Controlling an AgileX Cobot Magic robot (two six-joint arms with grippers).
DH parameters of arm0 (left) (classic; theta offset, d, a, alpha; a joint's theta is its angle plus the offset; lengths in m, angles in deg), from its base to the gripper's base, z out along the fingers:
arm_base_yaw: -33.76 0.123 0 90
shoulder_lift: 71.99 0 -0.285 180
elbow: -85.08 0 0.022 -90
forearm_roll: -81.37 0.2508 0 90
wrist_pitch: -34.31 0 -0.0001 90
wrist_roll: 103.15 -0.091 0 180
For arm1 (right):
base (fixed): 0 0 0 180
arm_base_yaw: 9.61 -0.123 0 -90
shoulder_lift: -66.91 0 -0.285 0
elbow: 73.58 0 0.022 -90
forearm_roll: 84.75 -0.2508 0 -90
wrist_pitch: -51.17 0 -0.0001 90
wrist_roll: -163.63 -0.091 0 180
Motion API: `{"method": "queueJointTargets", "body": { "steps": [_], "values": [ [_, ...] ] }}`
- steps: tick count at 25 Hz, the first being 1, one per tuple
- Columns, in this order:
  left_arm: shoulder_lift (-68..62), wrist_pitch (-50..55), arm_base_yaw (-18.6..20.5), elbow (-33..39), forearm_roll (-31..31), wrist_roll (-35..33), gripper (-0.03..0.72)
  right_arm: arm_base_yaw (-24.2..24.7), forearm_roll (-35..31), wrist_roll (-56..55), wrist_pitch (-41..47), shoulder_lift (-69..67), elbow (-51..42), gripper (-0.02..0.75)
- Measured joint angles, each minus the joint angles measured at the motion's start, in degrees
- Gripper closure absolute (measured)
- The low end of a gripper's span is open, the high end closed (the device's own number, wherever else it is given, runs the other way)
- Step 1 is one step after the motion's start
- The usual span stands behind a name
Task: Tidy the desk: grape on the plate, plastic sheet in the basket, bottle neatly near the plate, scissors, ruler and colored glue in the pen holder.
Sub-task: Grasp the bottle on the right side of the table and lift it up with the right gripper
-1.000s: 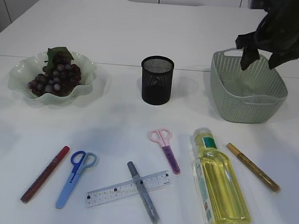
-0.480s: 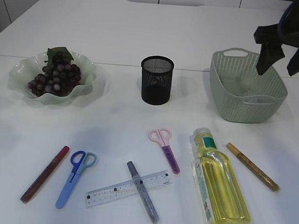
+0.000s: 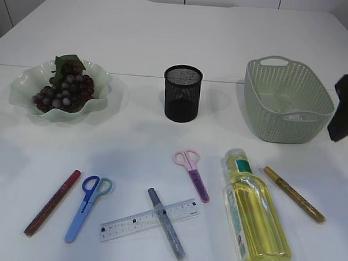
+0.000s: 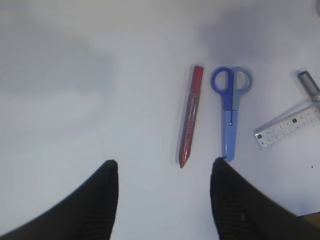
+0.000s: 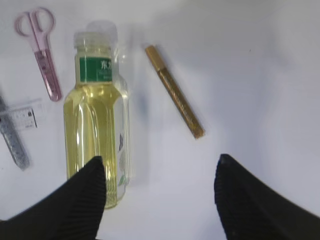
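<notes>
Grape: lies on the plate at the desk's back left; seen only in the exterior view.
Pen holder: black mesh cup, upright at back centre, exterior view only.
Basket: pale green, back right; something clear and glossy lies inside, likely the plastic sheet, hard to make out.
Bottle: on its side at front right, yellow liquid, cap toward the basket; the right wrist view shows its green label.
Gold glue pen: just right of the bottle, slanted, not touching.
Pink scissors: left of the bottle's cap, handles toward the back.
Ruler: front centre, with the grey glue pen lying across it.
Blue scissors: beside the red glue pen at front left; the left wrist view shows them close together but apart.
Left end effector: fingers apart, empty, above bare desk near the red pen's tip; only a dark sliver at the exterior view's left edge.
Right end effector: fingers spread, empty, above the bottle's base and the gold pen's end.
</notes>
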Motion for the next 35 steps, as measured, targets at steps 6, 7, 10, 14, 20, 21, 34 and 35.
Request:
{"method": "queueJointTargets", "body": {
  "steps": [6,7,10,14,20,21,34,35],
  "values": [
    [0.0,-0.12,-0.68,0.0,-0.34,0.0,0.263,-0.12,-0.98,0.12,-0.12,9.8,-8.95,0.21],
    [0.0,-0.3,-0.68,0.0,-0.34,-0.08,0.263,-0.48,-0.98,0.12,0.0,10.75,-9.41,0.21],
    [0.0,-0.58,-0.68,0.0,-0.34,-0.08,0.263,-2.23,-1.71,0.22,1.34,12.48,-9.54,0.211],
    [0.0,-0.59,-0.68,0.0,-0.34,-0.12,0.263,-4.6,-4.77,6.5,2.19,12.61,-9.64,0.213],
    [0.0,-0.96,-0.71,0.0,-0.42,-0.21,0.263,-4.89,-14.55,10.05,-3.75,12.61,-9.64,0.215],
    [0.0,-0.96,-0.71,0.0,-0.42,-0.21,0.263,-4.99,-16.04,10.16,-4.13,12.32,-9.64,0.215],
    [0.0,-1.31,-0.71,0.0,-0.42,-0.21,0.264,-14.66,-8.28,-1.47,-12.51,1.44,-9.53,0.215],
    [0.0,-1.33,-0.71,0.0,-0.42,-0.21,0.264,-15.66,-6.84,-3.21,-12.63,0.36,-9.53,0.215]
  ]
}}
